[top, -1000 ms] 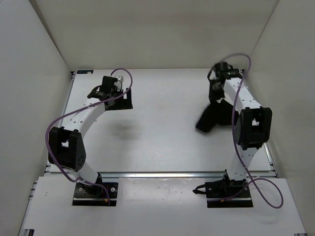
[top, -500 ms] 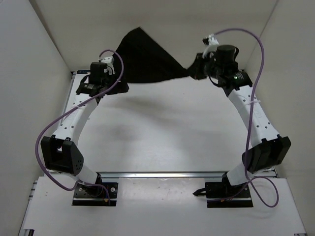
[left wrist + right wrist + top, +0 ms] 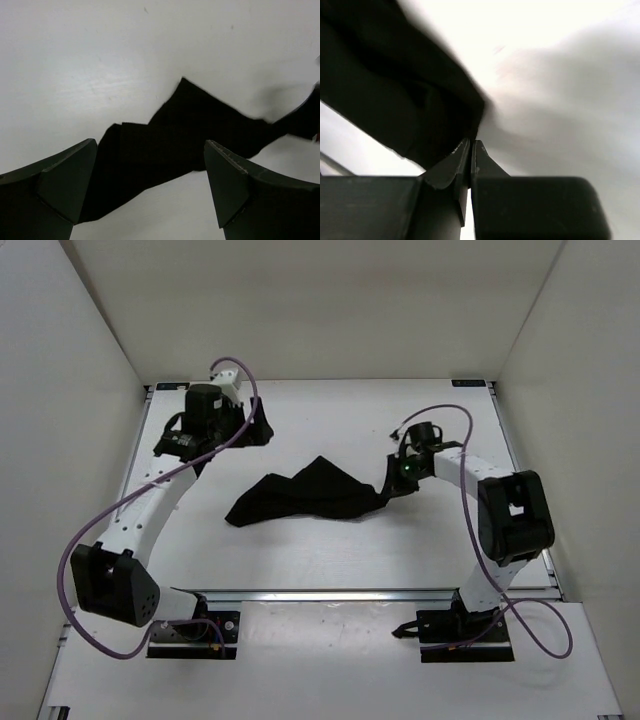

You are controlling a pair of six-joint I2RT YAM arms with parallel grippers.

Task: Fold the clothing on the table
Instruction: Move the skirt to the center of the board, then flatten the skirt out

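Note:
The black clothing [image 3: 305, 498] lies crumpled in a long strip across the middle of the white table [image 3: 330, 560]. My right gripper [image 3: 390, 488] is low at its right end, shut on that end of the fabric. In the right wrist view the jaws [image 3: 471, 142] are pressed together, with the dark clothing [image 3: 395, 95] bunched at their tips. My left gripper [image 3: 252, 430] hovers at the far left, open, apart from the cloth. In the left wrist view the clothing [image 3: 190, 130] lies beyond and between the wide-spread fingers [image 3: 150, 145], which hold nothing.
White upright walls [image 3: 80, 390] enclose the table on the left, back and right. A silver rail [image 3: 330, 594] runs along the near edge, with the black base plates [image 3: 190, 635] in front of it. Purple cables [image 3: 95, 510] loop off both arms.
The right arm flung the clothing up and toward the back, then brought it down. It now lies stretched across the table's middle. The left gripper stayed open at the far left.

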